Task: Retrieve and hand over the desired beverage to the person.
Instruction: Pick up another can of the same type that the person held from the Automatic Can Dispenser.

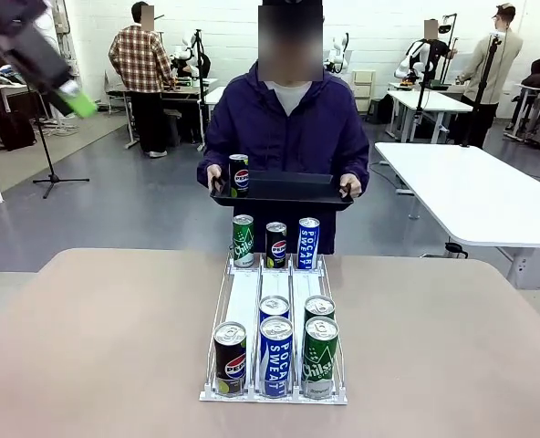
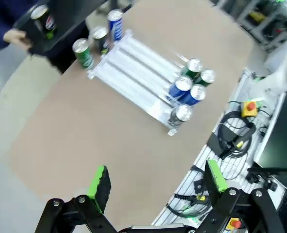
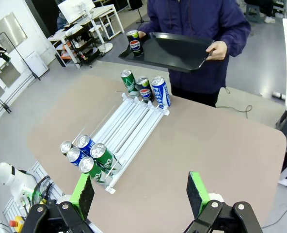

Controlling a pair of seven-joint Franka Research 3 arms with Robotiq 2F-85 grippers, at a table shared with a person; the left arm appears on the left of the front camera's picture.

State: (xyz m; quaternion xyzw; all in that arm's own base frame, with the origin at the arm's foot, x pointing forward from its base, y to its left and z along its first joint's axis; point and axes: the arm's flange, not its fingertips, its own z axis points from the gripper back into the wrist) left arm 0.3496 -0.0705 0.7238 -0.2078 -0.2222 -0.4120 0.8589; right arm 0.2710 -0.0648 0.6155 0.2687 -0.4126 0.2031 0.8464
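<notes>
Front view is showing the person [image 1: 288, 128] holding a tray [image 1: 293, 190] beyond the rack [image 1: 244, 297] of cans [image 1: 276, 356], while left gripper [image 2: 157, 175] and right gripper [image 3: 141, 187] are hovering open above, with one upright can already on the tray.

Bare table [image 1: 88, 347] lies open both sides of the can rack [image 1: 244, 306]; a held tray [image 1: 293, 190] hangs just past its far cans [image 1: 276, 245].
</notes>
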